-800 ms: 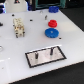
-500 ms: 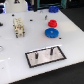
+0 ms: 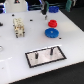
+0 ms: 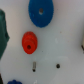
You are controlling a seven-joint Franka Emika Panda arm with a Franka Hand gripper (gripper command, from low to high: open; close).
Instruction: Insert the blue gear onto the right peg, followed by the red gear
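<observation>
The blue gear [image 3: 51,33] lies flat on the white table, and the smaller red gear [image 3: 52,23] sits just behind it. In the wrist view the blue gear [image 4: 40,12] and the red gear [image 4: 29,42] lie apart on the white surface. The grey, black-edged plate [image 3: 56,56] lies nearer the front. It carries two dark pins, the right peg [image 3: 50,50] and its left twin [image 3: 38,54], both bare. My gripper [image 3: 45,8] hangs dark and blurred above the table's far edge, behind the red gear. Its fingers are too blurred to judge.
A pale piece [image 3: 18,26] stands on the exterior view's left. A dark green shape [image 4: 3,35] and a blue object [image 4: 12,81] show at the wrist view's border. Dark clutter [image 3: 67,7] sits beyond the far edge.
</observation>
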